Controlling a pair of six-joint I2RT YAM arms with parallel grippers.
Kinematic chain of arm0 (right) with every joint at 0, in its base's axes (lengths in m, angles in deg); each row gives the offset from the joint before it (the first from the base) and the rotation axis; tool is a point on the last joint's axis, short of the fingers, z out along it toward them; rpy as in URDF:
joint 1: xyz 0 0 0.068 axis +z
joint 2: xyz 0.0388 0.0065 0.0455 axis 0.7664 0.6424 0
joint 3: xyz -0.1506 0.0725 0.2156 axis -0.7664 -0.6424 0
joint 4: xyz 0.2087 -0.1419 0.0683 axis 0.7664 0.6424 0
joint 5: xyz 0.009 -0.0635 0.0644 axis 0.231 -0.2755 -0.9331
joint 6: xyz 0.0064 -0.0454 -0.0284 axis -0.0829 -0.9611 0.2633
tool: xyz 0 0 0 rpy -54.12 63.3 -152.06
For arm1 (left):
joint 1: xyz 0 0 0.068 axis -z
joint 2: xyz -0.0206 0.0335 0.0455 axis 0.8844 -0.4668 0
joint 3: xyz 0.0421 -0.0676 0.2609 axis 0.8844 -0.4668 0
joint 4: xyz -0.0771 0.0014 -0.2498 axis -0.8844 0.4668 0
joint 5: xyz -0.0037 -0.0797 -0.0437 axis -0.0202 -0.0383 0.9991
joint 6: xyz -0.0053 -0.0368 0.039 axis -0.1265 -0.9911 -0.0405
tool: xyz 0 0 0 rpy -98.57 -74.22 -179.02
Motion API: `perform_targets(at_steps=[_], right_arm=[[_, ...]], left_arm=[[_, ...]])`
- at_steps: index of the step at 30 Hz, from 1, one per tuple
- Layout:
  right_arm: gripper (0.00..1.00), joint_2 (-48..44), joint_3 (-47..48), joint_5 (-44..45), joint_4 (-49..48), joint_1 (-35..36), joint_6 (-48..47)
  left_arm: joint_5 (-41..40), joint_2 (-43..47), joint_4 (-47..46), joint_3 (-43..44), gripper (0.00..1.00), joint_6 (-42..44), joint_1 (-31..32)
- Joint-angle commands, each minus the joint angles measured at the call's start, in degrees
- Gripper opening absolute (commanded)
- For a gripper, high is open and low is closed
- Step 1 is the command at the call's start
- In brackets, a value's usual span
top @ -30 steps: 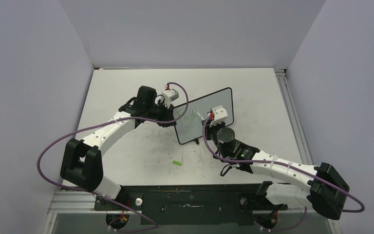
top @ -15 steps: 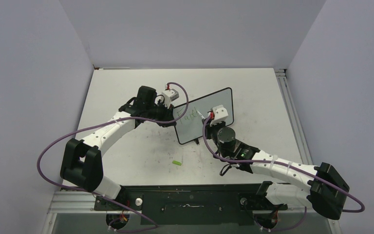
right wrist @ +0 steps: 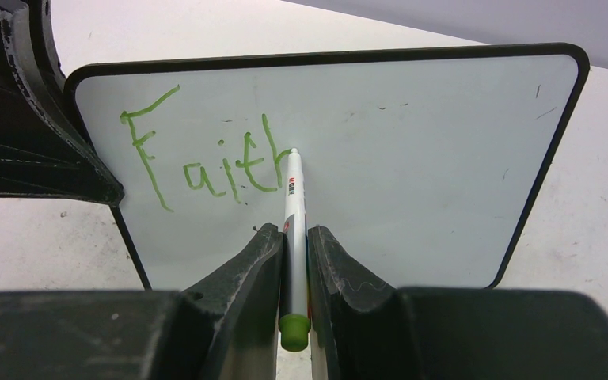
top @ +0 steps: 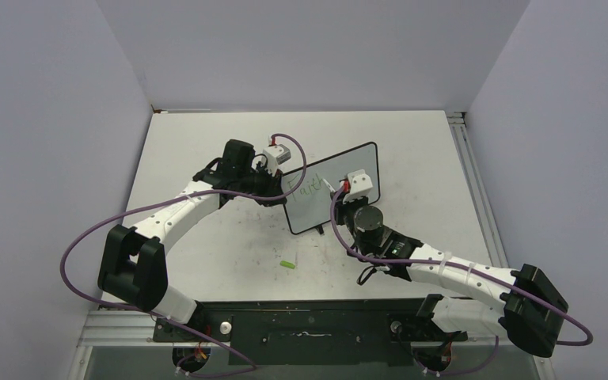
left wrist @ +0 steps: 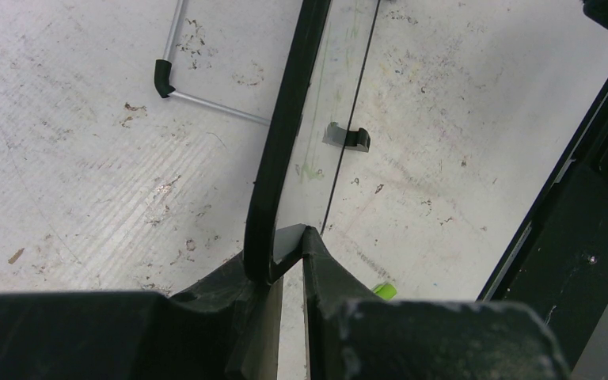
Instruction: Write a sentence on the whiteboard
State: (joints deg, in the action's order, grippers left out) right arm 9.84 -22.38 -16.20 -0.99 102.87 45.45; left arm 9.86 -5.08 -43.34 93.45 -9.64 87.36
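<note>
1. On the whiteboard (right wrist: 412,158), one green word, "Faith", stood at the upper left. It was the only part of the sentence (right wrist: 206,162) visible, and the rest of the face was blank apart from a few faint specks.
2. Held tool: a green marker (right wrist: 293,210), clamped between the right jaws, cap end toward the wrist. Its tip was at the arch of the final "h", either touching the board or just off it; which could not be told.
3. Steadying grip: the left jaws were closed on the board's black frame, at the edge nearest the "F".
4. Position: the whiteboard was propped upright at mid-table between the two wrists, its face turned toward the right arm (top: 443,273).
5. Progress, as a judgement: first word nearly complete, further words not yet begun, with ample room left to the right and below.
6. Surface: the table (top: 206,142) was white, scuffed and flecked with dark marks. A small green piece (top: 287,264), possibly the marker's cap, lay near the board's front.
7. Room: plain pale lavender-grey walls (top: 309,47) enclosed the table on three sides, and a metal rail (top: 465,174) ran along its right edge.
</note>
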Motion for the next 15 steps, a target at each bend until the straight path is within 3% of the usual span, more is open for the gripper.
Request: perform_targets(at_steps=[1,15], right_arm=[[0.05,-0.9,0.1,2.3,-0.7,-1.1,1.0],[0.05,-1.9,-2.5,1.5,2.2,-1.1,4.6]], left_arm=[[-3.8,-0.1,1.1,1.7,0.0,3.6,0.3],[-3.8,0.0,1.1,1.7,0.0,3.6,0.3]])
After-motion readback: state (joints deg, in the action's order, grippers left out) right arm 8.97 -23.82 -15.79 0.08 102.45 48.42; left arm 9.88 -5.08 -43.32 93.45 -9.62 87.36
